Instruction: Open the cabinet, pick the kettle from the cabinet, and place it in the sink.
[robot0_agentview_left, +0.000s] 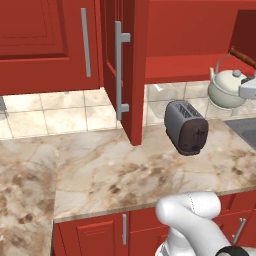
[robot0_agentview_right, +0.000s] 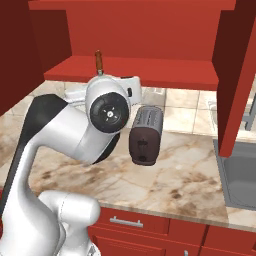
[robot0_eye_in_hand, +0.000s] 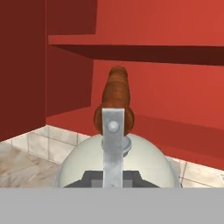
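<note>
From the left base view, the open cabinet (robot0_agentview_left: 131, 70) door hung over the marble surface (robot0_agentview_left: 125, 175); the toaster (robot0_agentview_left: 186, 127) stood beside it, and the kettle (robot0_agentview_left: 227, 86) hung above the surface at the right edge; from the right base view, the bent arm hid the kettle body; in the hand view, the jaws were clenched on the kettle's wire handle.

I see a boxy grey and dark-brown toaster (robot0_agentview_left: 186, 127) standing on the marbled beige countertop (robot0_agentview_left: 115, 175), towards its far right. Behind it runs a pale tiled backsplash (robot0_agentview_left: 60, 112); below the near edge, red drawer fronts (robot0_agentview_right: 132, 221) carry small grey handles.
</note>
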